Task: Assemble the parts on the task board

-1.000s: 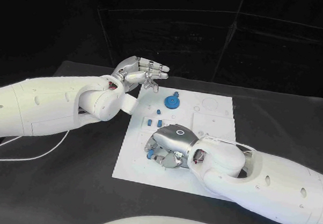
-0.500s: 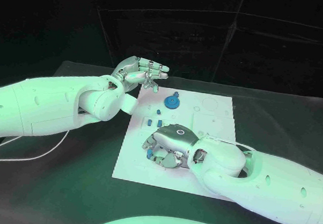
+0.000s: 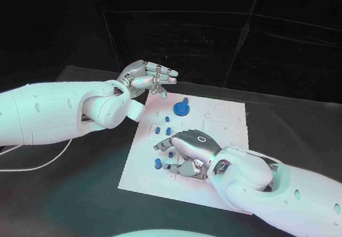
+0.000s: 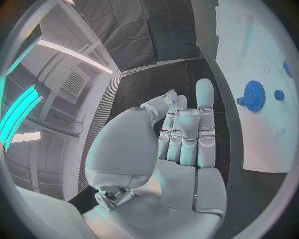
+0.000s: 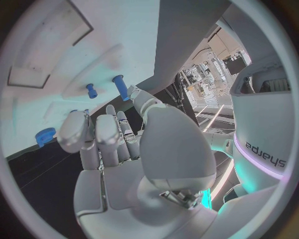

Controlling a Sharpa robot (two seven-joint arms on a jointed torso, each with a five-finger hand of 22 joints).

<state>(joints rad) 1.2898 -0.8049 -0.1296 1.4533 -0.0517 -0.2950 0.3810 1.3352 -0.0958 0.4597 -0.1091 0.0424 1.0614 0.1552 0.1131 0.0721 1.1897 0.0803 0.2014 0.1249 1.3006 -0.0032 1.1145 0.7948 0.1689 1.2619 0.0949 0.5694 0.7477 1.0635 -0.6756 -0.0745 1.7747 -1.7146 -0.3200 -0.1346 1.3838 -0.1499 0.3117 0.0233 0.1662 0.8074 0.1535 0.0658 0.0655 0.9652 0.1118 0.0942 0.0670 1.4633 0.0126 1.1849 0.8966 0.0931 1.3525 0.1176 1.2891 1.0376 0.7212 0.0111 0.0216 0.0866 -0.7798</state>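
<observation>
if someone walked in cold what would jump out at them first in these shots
Probably the two big white arms meeting over the white task board in the middle of the black table. The right hand is raised over the board's near half, fingers curled beside a small blue part. The left hand is raised past the board's far left corner, fingers curled with nothing visible in them, close to a blue gear on the board.

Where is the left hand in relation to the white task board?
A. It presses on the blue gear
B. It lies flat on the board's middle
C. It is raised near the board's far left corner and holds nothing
C: the left hand is raised by the far left corner of the board, with nothing in it; the gear lies untouched.
</observation>
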